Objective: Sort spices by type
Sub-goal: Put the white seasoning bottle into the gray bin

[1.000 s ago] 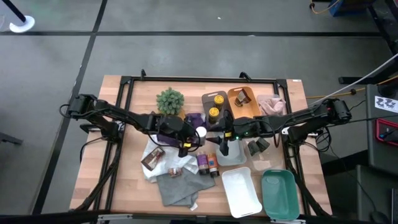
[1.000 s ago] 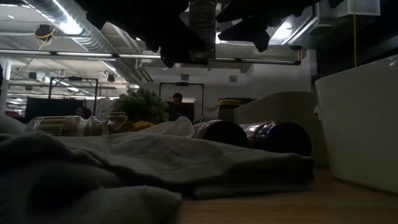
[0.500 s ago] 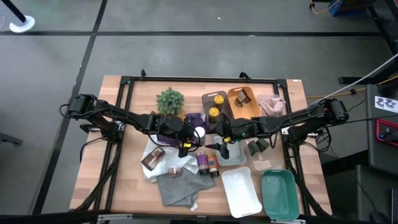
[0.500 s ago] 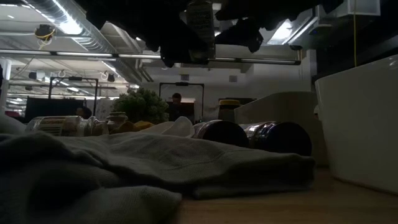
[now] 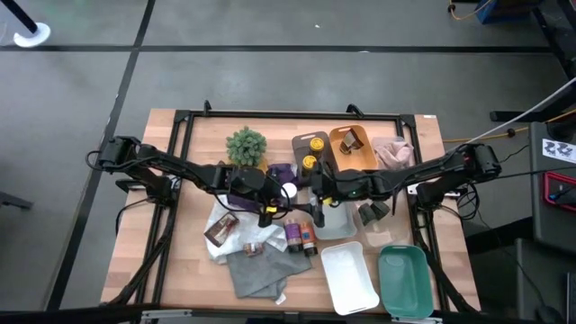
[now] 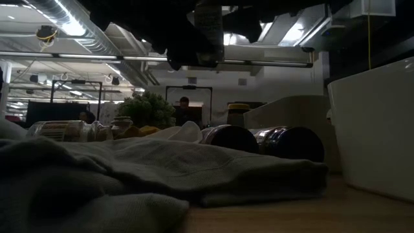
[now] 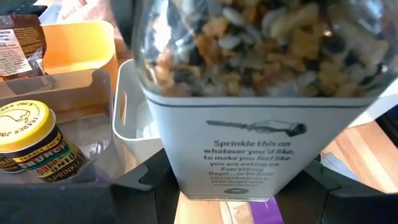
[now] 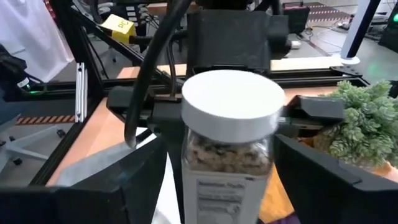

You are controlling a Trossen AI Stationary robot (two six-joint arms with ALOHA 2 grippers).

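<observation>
Jar: white-capped seasoning jar (image 8: 231, 134) hangs mid-air at the centre of the high view, above the table, clear of the clutter lying below.
Left gripper: left gripper (image 7: 239, 186) clamps the jar's label end, a dark finger on each side, glass body filling its own camera.
Right gripper: right gripper (image 5: 317, 205) sits just right of the jar in the high view, fingers spread wide either side of the cap, apparently not touching.
Axis: the jar's long axis stands roughly upright, across the line between the two wrists, cap pointing up; looks like a handover, with only the left arm bearing it.
Nearby bins: white bin (image 5: 335, 222) lies just right of centre; yellow-topped tins (image 5: 309, 163) already share a dark grey bin (image 5: 300, 144) above centre.
Next, likely: right fingers must shut on the cap end before the left lets go, or the jar drops.
</observation>
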